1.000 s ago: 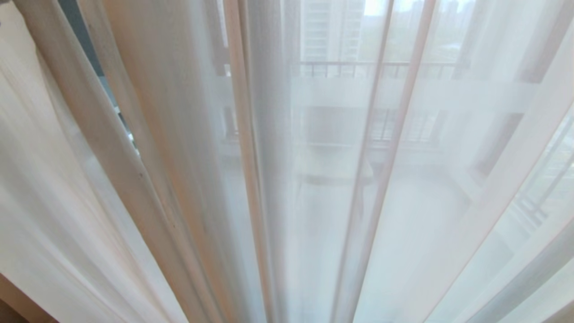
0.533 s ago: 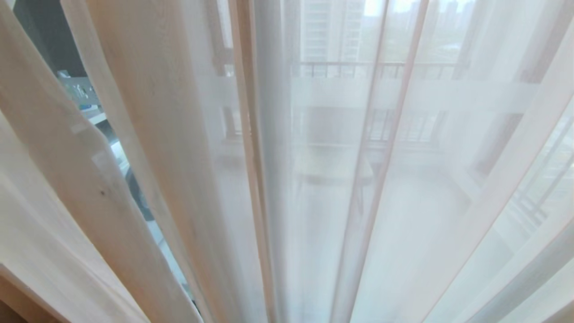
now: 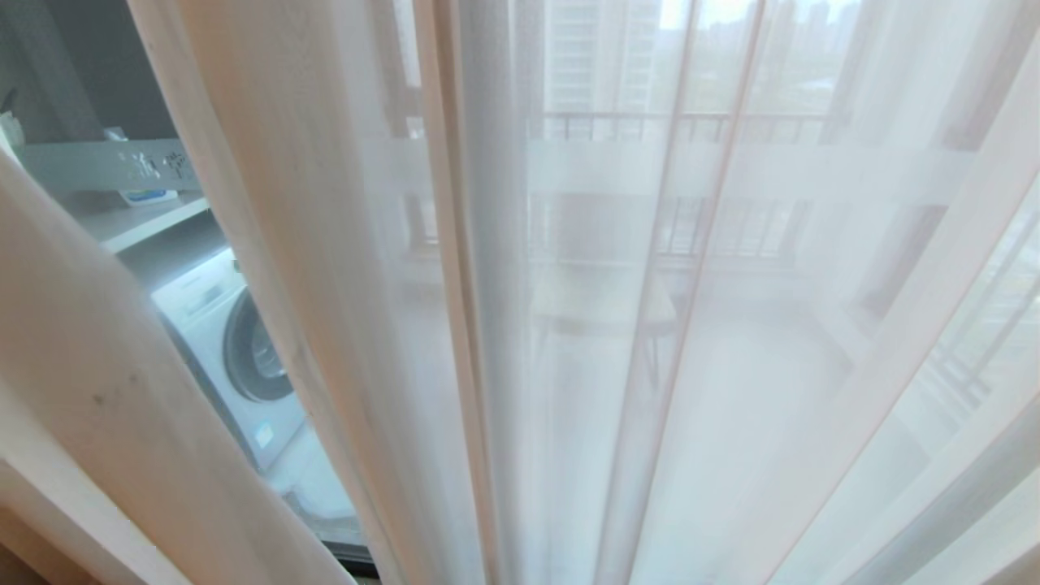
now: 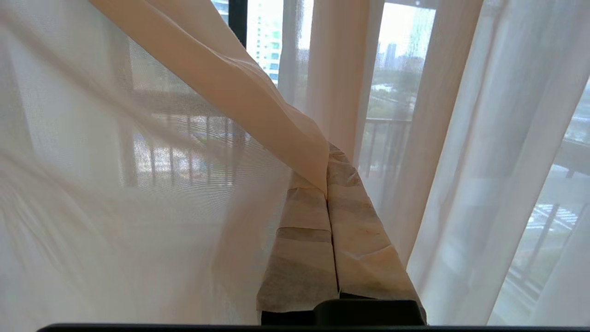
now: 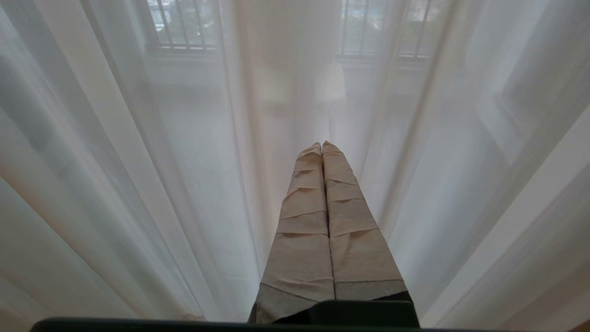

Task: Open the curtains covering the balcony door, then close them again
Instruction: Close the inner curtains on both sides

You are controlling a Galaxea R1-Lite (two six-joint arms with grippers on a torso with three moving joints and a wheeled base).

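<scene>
The left tool point(image 4: 328, 159) is pressing its two tape-wrapped fingers point(image 4: 304, 240) tightly together, with no gap between them. A fold of the curtains point(image 4: 239, 87) is draping over the fingertips; the wrist view is not showing plainly whether cloth is pinched between them or only lying across them. The right tool point(image 5: 321, 146) is likewise holding its two taped fingers point(image 5: 355, 244) shut on nothing, pointing at the sheer cloth hanging just beyond it without touching it.

In the head view neither tool is showing. The curtains point(image 3: 268, 244) are filling nearly the whole view as thin white sheer panels with tan-tinged hems, hanging in long vertical folds. One gap is standing open at the left, between a fold running along the left edge and the main hanging body. Through that gap one white front-loading washing machine point(image 3: 231, 357) is showing behind the glass, with one shelf point(image 3: 138, 219) above it carrying a small container point(image 3: 146, 195).

The balcony door point(image 3: 406, 162) is standing behind the sheer cloth, its dark frame uprights and its frosted white band point(image 3: 731, 171) showing faintly through. Beyond it a balcony railing point(image 3: 666, 122) and one small table point(image 3: 601, 301) are showing dimly, with tall buildings further off.
</scene>
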